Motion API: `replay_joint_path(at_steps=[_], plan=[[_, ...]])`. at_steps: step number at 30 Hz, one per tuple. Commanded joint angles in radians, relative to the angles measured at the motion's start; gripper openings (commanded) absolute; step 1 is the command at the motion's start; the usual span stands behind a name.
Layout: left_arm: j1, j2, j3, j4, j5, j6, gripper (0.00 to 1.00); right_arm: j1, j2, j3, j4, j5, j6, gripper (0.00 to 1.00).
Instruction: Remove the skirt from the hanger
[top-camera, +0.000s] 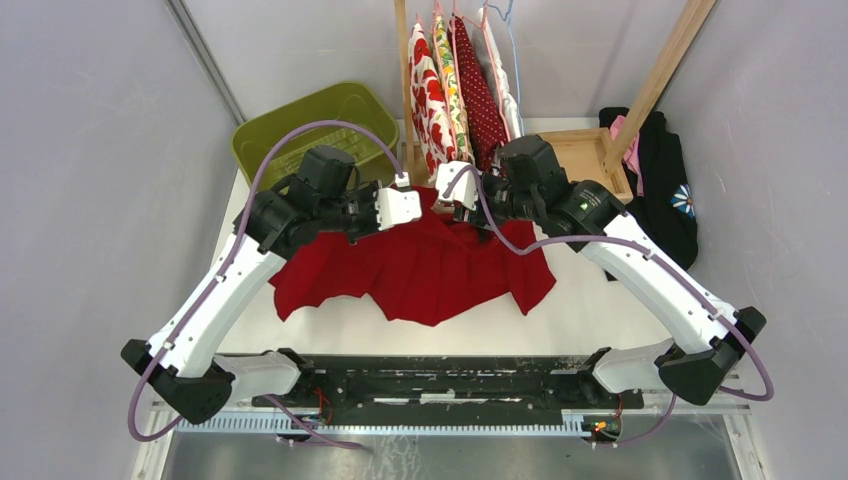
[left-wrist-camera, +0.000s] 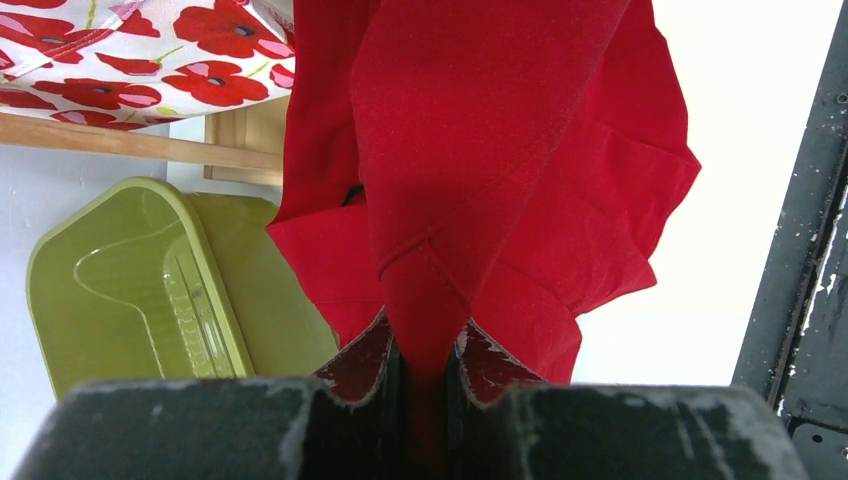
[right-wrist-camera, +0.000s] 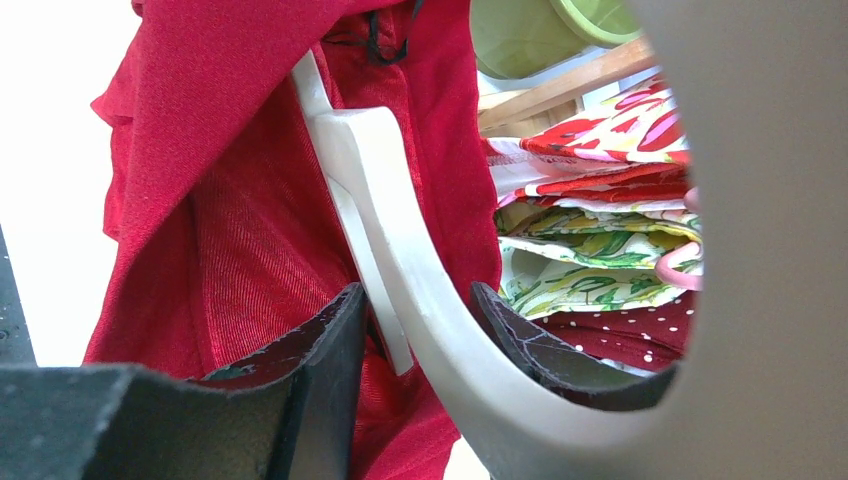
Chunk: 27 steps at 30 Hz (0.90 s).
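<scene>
- Nearest the arm bases, the red skirt (top-camera: 420, 275) is found spread over the table (top-camera: 600, 310), low centre of the top view. Its upper edge rises toward the two grippers.
- The left gripper (left-wrist-camera: 423, 345) is found closed on a fold of the skirt. The cloth is pinched between the pads at bottom centre of the left wrist view.
- The right gripper (right-wrist-camera: 415, 305) is set with one jaw on either side of the white hanger (right-wrist-camera: 370, 170), which sweeps from upper left to lower right of the right wrist view. A firm clamp cannot be confirmed (a sliver of red shows beside one pad).
- The skirt is not yet off: red cloth is draped on both sides of the hanger arm.
- The step in hand is judged to be securing the hanger so the cloth can be drawn off it.
- Recommended: the hanger to be fully gripped before any pull. The cloth is to be drawn along the hanger arm, not across it. A black loop (right-wrist-camera: 390, 40) at the top of the right wrist view is to be watched as a likely snag.
- Farthest, a green bin (top-camera: 300, 125) at upper left and hung garments (top-camera: 460, 90) at upper centre are noted. The hanger is best kept apart from the latter.
</scene>
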Motion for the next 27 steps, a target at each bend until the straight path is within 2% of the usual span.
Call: replay_joint_path(at_steps=[1,5,7,12,15,22,27], plan=[[-0.006,-0.049,0.035,0.18,0.082,-0.02,0.03,-0.011,0.012,-0.02,-0.015,0.002,0.036,0.01],[-0.007,-0.048,0.034,0.184,0.083,-0.021,0.03,-0.012,0.032,-0.039,-0.012,0.008,0.135,0.01],[-0.007,-0.048,0.034,0.185,0.082,-0.021,0.03,-0.012,0.044,-0.012,-0.021,0.055,0.195,0.01],[-0.006,-0.047,0.027,0.192,0.077,-0.024,0.03,-0.037,0.028,0.081,-0.012,0.045,0.252,0.01],[-0.006,-0.045,0.017,0.201,0.078,-0.03,0.03,-0.042,0.033,0.119,-0.03,0.044,0.247,0.01],[-0.007,-0.045,0.038,0.22,0.059,-0.04,0.03,-0.053,0.026,0.014,0.004,0.06,0.245,0.01],[-0.006,-0.035,0.054,0.22,0.076,-0.039,0.03,-0.053,0.027,0.001,0.018,0.016,0.17,0.01]])
